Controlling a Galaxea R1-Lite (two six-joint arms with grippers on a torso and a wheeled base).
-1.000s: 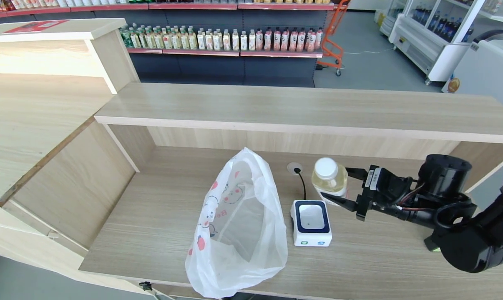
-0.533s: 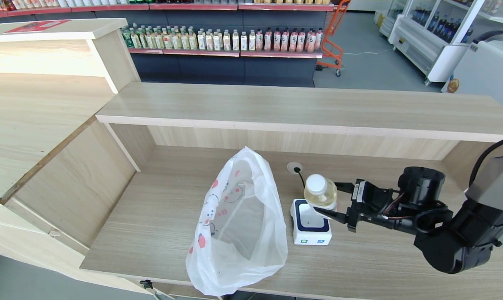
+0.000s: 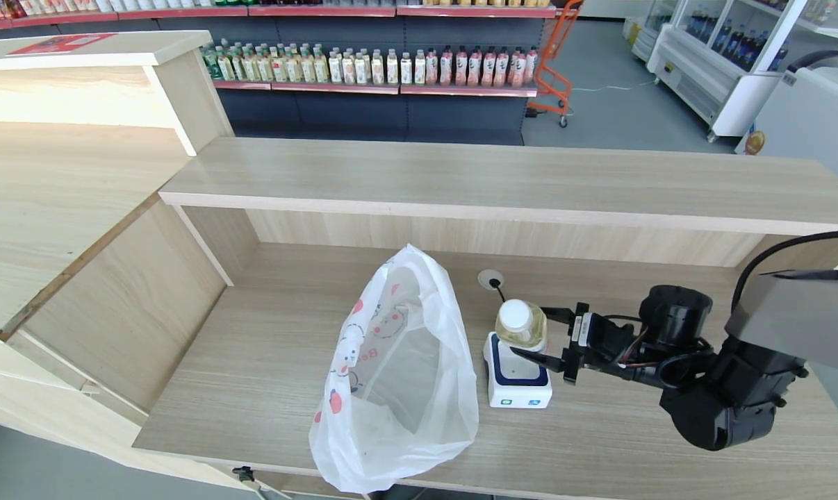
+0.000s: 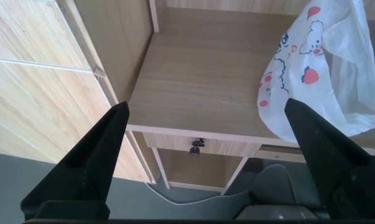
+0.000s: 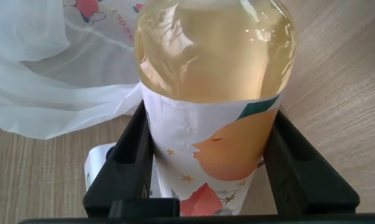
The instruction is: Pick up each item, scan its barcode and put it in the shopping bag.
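Note:
My right gripper (image 3: 539, 336) is shut on a clear bottle (image 3: 520, 326) of pale yellow drink with a white cap and a printed label. It holds the bottle upright just above the far part of the white barcode scanner (image 3: 518, 375). In the right wrist view the bottle (image 5: 215, 93) sits clamped between the black fingers (image 5: 128, 158), with the scanner (image 5: 99, 167) below it. The white shopping bag (image 3: 391, 368) with red cartoon prints stands open to the scanner's left. My left gripper (image 4: 206, 165) hangs open off the counter's front edge, near the bag (image 4: 324, 74).
The scanner's black cable (image 3: 502, 305) runs to a grommet hole (image 3: 490, 280) at the back of the counter (image 3: 266, 361). A raised shelf (image 3: 502, 180) borders the far side and a wooden side wall (image 3: 134, 305) stands to the left. Bare counter lies left of the bag.
My right arm has carried the bottle left and down, from beside the scanner to just above it. The bag and scanner have stayed put.

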